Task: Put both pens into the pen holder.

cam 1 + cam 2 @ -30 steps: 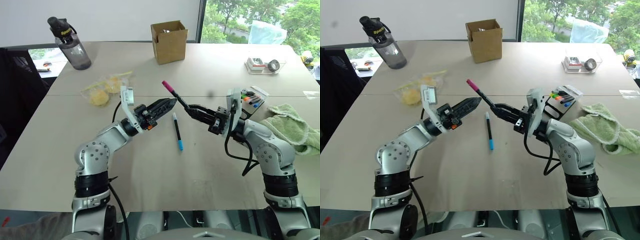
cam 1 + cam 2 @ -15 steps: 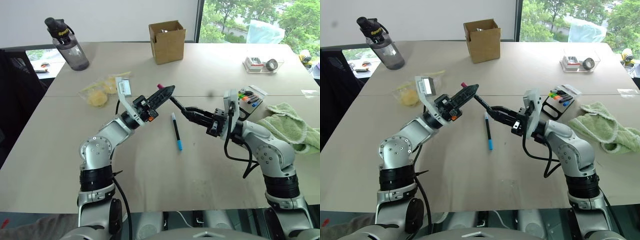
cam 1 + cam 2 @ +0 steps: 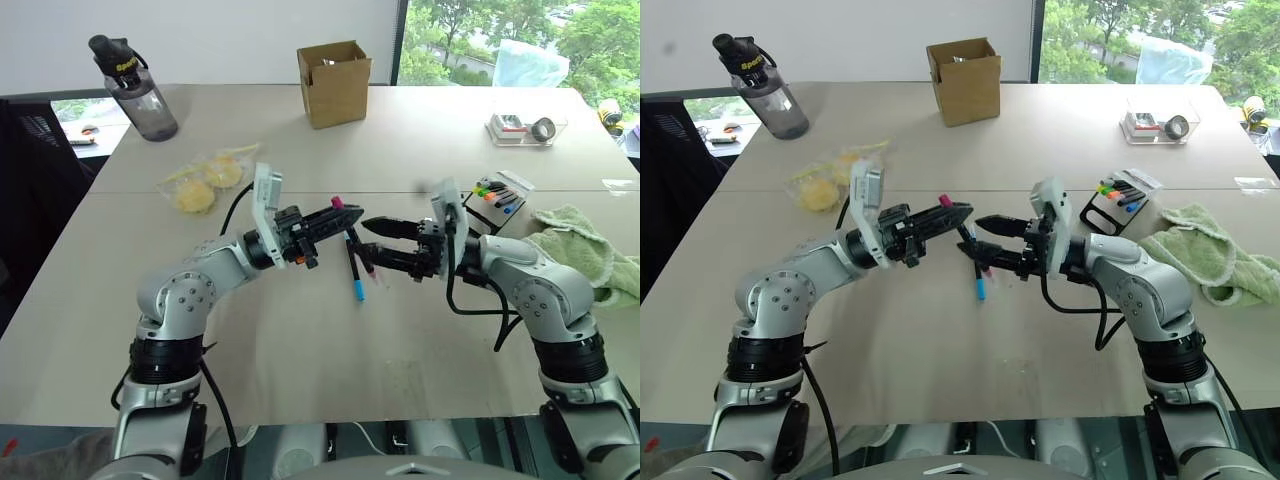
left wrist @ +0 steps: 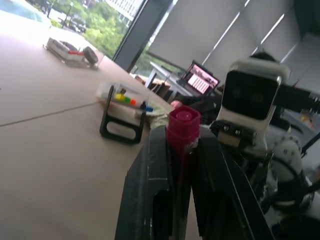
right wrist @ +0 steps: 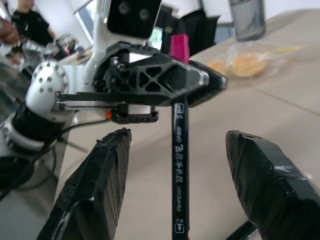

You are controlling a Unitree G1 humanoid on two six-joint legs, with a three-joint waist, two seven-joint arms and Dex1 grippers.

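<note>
Change since a second ago: left claw (image 3: 335, 212) has closed onto the pink-capped pen (image 3: 349, 232), and the right claw (image 3: 372, 244), which gripped that pen's lower end, has let go and now stands spread.
Step in hand: a handover in mid-air, pen passing from right arm to left, judged nearly complete.
Blue-tipped pen (image 3: 355, 276): lies flat on the worktop (image 3: 300, 350) just below the two claws, blue tip toward the robot; not yet handled.
Left claw: pinching the pen just under its pink cap; in the left wrist view the cap (image 4: 183, 122) stands proud between the two fingers (image 4: 150, 195), the barrel hanging down past them.
Right claw: fingers (image 5: 95, 185) wide apart on either side of the barrel (image 5: 178, 165) and not touching it.
How to do it well: draw the right claw straight back along its own line so neither finger knocks the hanging barrel; the left grip is short and near the cap, so the pen may swing, and slow wrist turns seem wise.
Pen holder (image 3: 495, 197): black rack with coloured caps, further off on the robot's right, beside the green towel (image 3: 590, 250). The right arm need not cross over to reach it.
Far worktop: cardboard box (image 3: 335, 82), water bottle (image 3: 135, 88).
</note>
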